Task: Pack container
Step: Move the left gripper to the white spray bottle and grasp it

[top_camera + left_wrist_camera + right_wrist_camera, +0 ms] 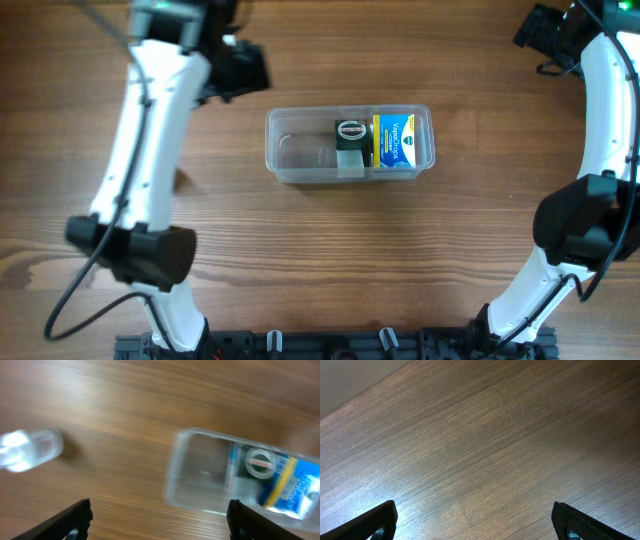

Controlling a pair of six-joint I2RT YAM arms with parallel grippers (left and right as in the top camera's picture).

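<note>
Packing looks partway: clear rectangular plastic tub [300, 172] toward far edge of desk [400, 260] holds a blue-yellow box [398, 140]. Left fingers [75, 519] and right fingers [375, 521] spread, empty; guessing small clear bottle [30, 450] goes next.

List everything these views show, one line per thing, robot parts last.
container: one, clear, mid-table, bare at the end away from the box.
box: one, blue and yellow, at one end inside the container.
other box: one, dark with a round pale logo, inside the container beside the box.
bottle: one, small, clear, blurred, on the table apart from the container.
table: one, brown wood.
left gripper: one, black, open, above the table near the container.
right gripper: one, black, open, over bare wood.
</note>
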